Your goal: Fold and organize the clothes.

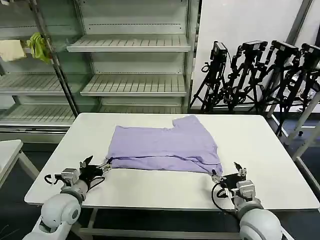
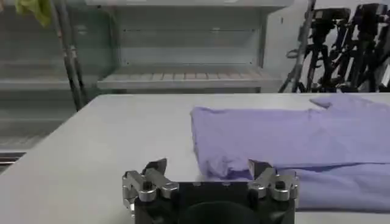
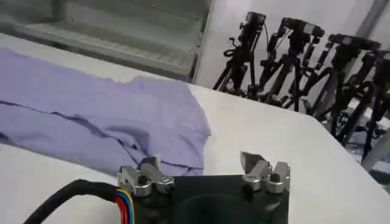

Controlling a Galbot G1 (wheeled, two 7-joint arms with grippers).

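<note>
With the lavender T-shirt (image 1: 162, 146) lying part-folded mid-table (image 1: 280, 155), the 2 near corners are best pinched level and together, since the left gripper (image 1: 94, 167) and right gripper (image 1: 231, 172) are spread open, empty, just beside them.

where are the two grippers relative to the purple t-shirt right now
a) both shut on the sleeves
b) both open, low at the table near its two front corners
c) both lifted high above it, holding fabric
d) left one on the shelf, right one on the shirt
b: the left gripper and right gripper sit open at the T-shirt's near corners on the white table, holding no fabric.
</note>
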